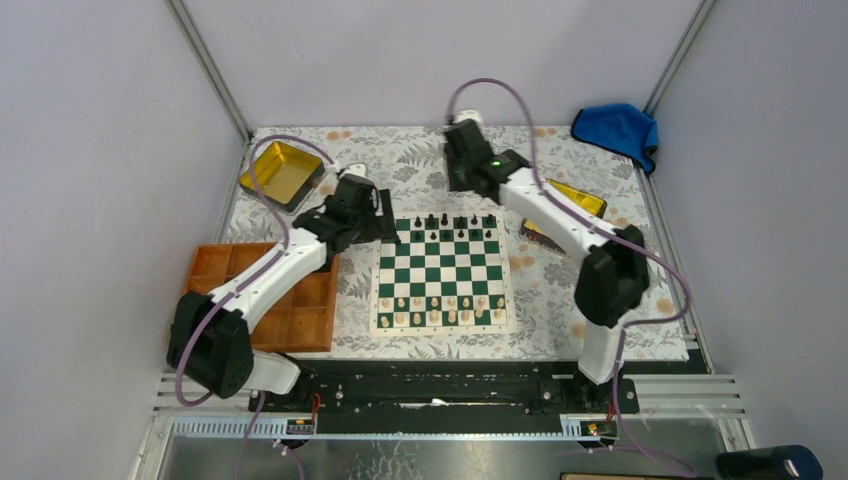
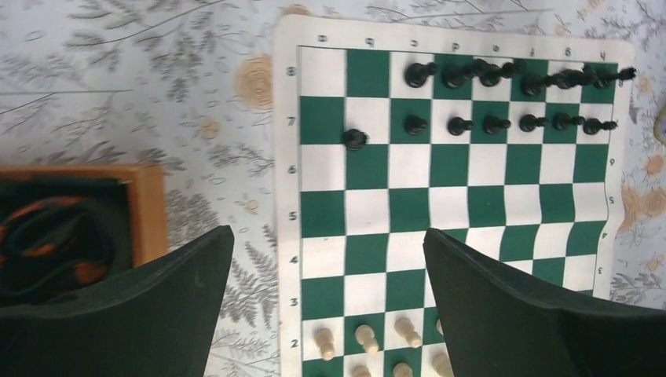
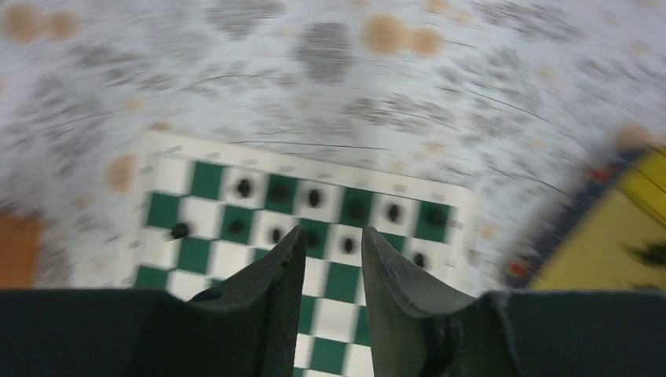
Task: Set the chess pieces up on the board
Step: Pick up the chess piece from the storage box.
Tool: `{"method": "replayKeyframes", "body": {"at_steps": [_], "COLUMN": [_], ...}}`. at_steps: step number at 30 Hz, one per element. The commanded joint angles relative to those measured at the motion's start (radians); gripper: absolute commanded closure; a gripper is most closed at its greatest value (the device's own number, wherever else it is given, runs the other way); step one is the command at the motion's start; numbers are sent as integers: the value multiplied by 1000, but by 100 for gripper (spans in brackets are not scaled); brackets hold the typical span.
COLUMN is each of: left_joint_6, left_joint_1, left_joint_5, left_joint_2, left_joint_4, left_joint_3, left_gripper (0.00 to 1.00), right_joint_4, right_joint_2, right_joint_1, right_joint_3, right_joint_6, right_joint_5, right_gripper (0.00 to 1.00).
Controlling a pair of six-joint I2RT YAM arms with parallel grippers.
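Overhead, a square flat chessboard with dark green and white squares and a cream border point(image 2: 471, 192) lay on a tabletop point(image 2: 157, 78) covered in a grey leaf-patterned cloth. The left claw point(image 2: 327, 236) hovered over the board's left edge, its two black fingers spread wide apart with nothing between them. Ahead of that claw, at the board's far end, small black chess pieces point(image 2: 495, 123) stood in two rows running off to the claw's right. One lone black pawn point(image 2: 355, 139) stood ahead of the claw, apart from the rows, on the line between two squares. Just below the claw, towards its right finger, small cream-coloured chess pieces point(image 2: 366, 338) stood at the board's near end. To the claw's left, the corner of an orange compartment tray point(image 2: 148, 208) sat beside the board without touching it.

The right claw point(image 3: 333, 232) hung raised near the board's far end, and its view was blurred. Its fingers stood a narrow gap apart and held nothing, with board squares visible through the gap. The black pieces showed as dark blobs ahead of it, on both sides. To this claw's right lay a gold rectangular tin point(image 3: 628, 228). Further right, a crumpled blue cloth point(image 1: 615, 130) lay in the tabletop's far corner.
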Motion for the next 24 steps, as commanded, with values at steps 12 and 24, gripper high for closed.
{"method": "replayKeyframes", "body": {"at_steps": [12, 24], "left_joint_6": [26, 32], "left_joint_1": [-90, -92], "left_joint_5": [-18, -13], "left_joint_2": [261, 291], "left_joint_4": [84, 84], "left_joint_3": [119, 131], "left_gripper": [2, 2], "right_joint_4": [42, 56], "right_joint_2": [-254, -129], "right_joint_1": [-439, -599], "right_joint_3": [-405, -428], "right_joint_6": [153, 177], "right_joint_5": [93, 61], "right_gripper": [62, 63]}}
